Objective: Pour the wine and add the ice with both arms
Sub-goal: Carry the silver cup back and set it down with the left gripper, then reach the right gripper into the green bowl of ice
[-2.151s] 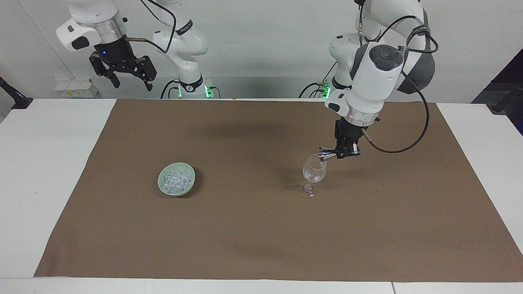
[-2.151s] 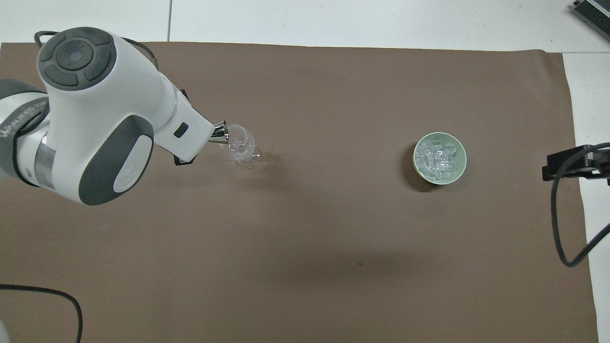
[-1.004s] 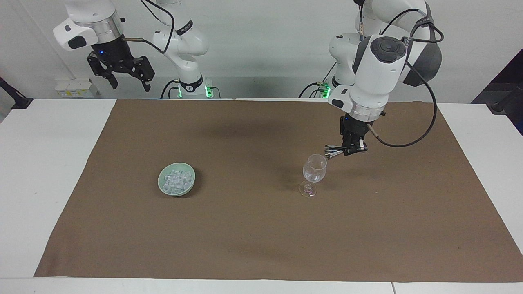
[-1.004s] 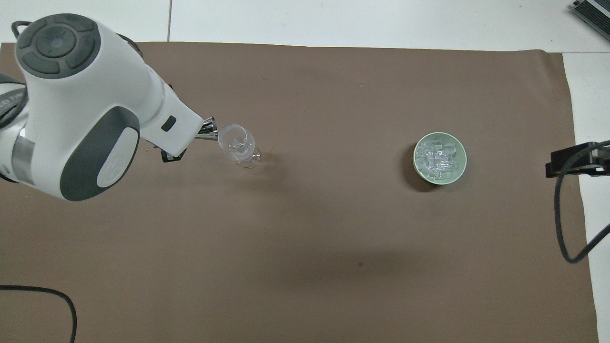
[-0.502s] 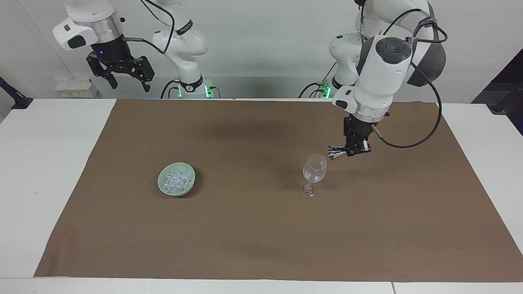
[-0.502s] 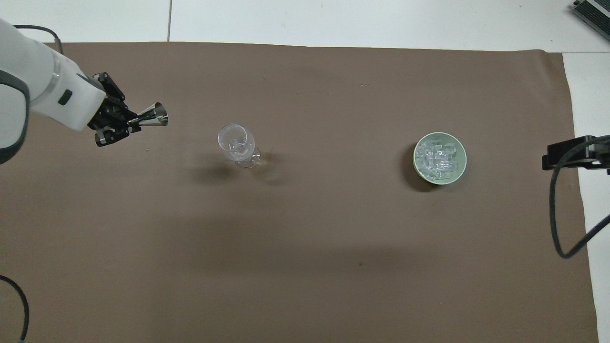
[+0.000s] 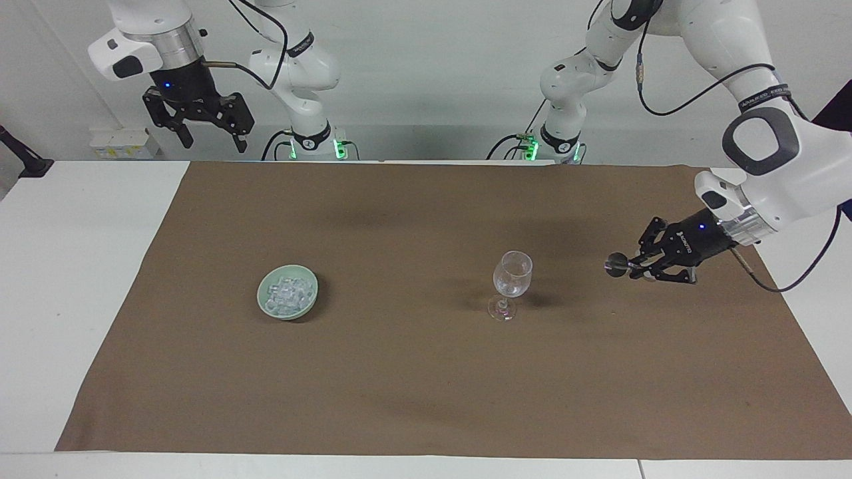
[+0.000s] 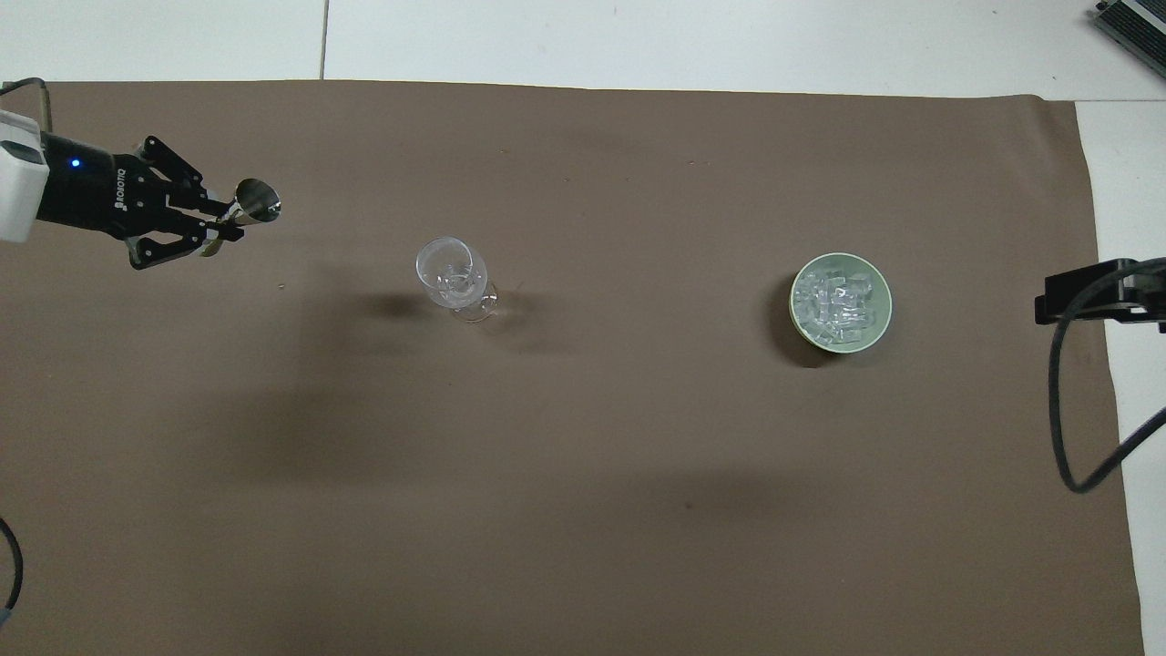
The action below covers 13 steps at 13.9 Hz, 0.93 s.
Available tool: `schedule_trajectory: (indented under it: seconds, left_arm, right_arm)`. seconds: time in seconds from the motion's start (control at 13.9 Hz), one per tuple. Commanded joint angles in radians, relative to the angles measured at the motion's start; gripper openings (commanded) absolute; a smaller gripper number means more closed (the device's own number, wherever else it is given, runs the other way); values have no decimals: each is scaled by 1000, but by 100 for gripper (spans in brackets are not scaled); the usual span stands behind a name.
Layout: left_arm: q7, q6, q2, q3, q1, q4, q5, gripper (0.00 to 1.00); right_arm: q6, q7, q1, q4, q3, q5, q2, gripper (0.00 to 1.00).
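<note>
a: left gripper (image 7: 632,267)?
b: right of frame, fingers clamped on metal jigger (image 7: 616,265).
a: right gripper (image 7: 212,136)?
b: upper left, fingers apart, waiting.
a: ice (image 7: 287,293)?
b: in green bowl (image 7: 265,305), left of wine glass (image 7: 512,274).

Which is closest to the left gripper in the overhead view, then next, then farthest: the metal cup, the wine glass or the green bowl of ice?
1. The metal cup: held in the shut left gripper, over the brown mat at the left arm's end.
2. The wine glass: standing mid-table.
3. The green bowl of ice: toward the right arm's end.
</note>
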<state>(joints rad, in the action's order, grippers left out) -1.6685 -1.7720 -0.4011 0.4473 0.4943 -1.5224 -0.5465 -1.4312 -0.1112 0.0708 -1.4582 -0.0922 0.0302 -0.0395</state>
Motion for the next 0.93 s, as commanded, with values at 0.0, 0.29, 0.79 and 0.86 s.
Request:
schedule_trajectory:
  seconds: [0.0,0.29,0.79,0.86]
  left_arm:
    - [-101,55,-71,13,64,-10,-137,0]
    - [-238,172,-212,13,157,-9,-272,0]
    - [-562,255,-373,10,267,-18,-407,0]
    - [-560,267,-396,8,282,-16,-443,0]
  right_arm:
    - [-29,21,1,-13,-4,-12,1,100]
    - [-112,21,-3,-45,-4,-19,12,100]
    - [-308,13,-23,-129,-6,-4,136,100]
    - [-316,10,-23,-128,-6,-3,162,100]
